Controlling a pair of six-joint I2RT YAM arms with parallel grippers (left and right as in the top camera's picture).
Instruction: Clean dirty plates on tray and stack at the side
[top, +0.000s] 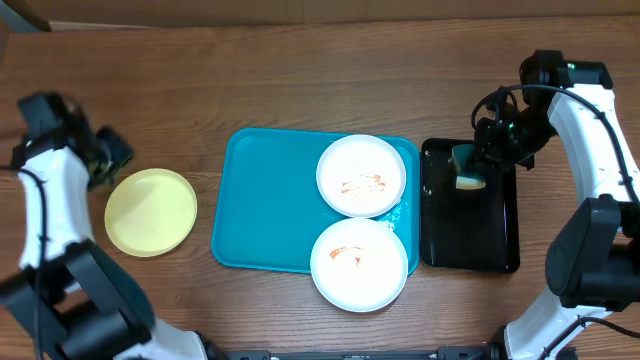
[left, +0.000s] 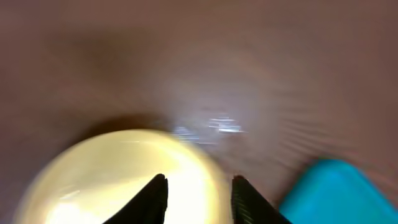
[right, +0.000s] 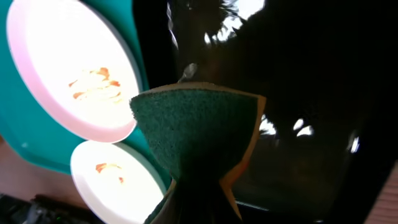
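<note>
The pale yellow-green plate (top: 150, 211) lies on the wood left of the turquoise tray (top: 270, 200). Two white plates with orange-red smears, one (top: 361, 176) behind the other (top: 359, 264), sit at the tray's right end; the nearer one overhangs the front rim. My left gripper (top: 108, 152) is at the yellow plate's far-left edge. In the blurred left wrist view it (left: 199, 180) stands open over the plate (left: 112, 180), with nothing between its fingers. My right gripper (right: 202, 190) is shut on a green-and-yellow sponge (right: 199, 124), held above the black tray (top: 470, 235).
The small black tray (right: 311, 93) lies just right of the turquoise tray (right: 25, 137). Bare wooden tabletop (top: 300, 70) stretches behind both trays. Both arms rise from the near edge at the table's left and right sides.
</note>
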